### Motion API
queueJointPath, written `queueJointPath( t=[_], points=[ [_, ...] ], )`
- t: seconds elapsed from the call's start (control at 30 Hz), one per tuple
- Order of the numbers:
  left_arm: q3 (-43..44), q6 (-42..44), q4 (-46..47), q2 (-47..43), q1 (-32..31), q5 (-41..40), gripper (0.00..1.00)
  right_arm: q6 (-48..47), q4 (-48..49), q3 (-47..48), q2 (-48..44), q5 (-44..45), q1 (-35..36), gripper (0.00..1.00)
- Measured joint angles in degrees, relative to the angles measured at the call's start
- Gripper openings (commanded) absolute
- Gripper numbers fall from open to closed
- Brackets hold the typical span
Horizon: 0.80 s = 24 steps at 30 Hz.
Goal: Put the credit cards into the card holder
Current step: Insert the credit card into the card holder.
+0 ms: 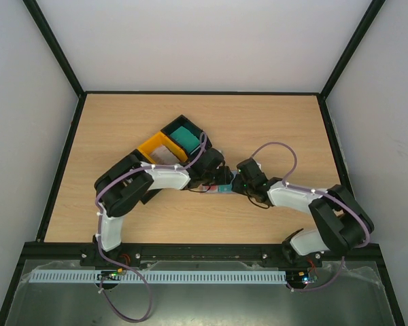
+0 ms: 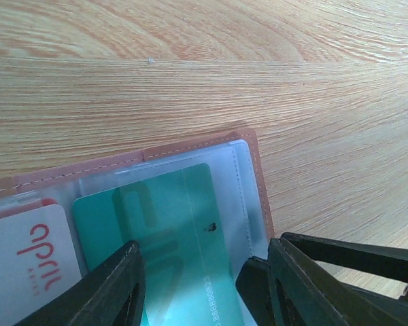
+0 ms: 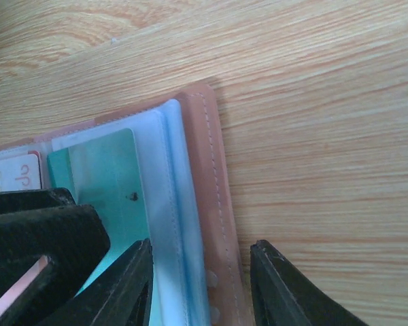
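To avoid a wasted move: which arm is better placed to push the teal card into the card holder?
Probably left: the left gripper sits over the teal card; the right gripper straddles the card holder at its pink edge.

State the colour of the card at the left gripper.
Teal green card, clearest in left wrist view.
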Motion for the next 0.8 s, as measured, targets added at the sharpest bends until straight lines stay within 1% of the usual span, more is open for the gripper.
queueJointPath(
  t=[0.2, 0.4, 0.57, 0.67, 0.8],
  points=[
    [-1.7, 0.5, -0.1, -1.5, -0.1, 0.1, 0.53, 0.9, -0.4, -0.9, -2.6, 0.9, 0.0, 0.38],
    [-2.6, 1.0, -4.6, -4.3, -1.1, -3.9, 0.55, 1.0, -1.3, -0.8, -2.7, 1.2, 0.0, 0.32],
    [-1.9, 1.0, -6.7, -4.2, -1.3, -4.7, 0.56, 1.0, -1.9, -0.8, -1.8, 1.1, 0.0, 0.29],
    [-0.6, 0.9, -8.0, -3.5, -1.3, -4.8, 0.56, 1.0, -2.3, -0.5, -1.1, 1.1, 0.0, 0.26],
    [0.9, 0.6, -8.0, -2.1, -1.3, -3.8, 0.56, 1.0, -2.3, 0.1, -0.2, 1.2, 0.1, 0.24]
  ],
)
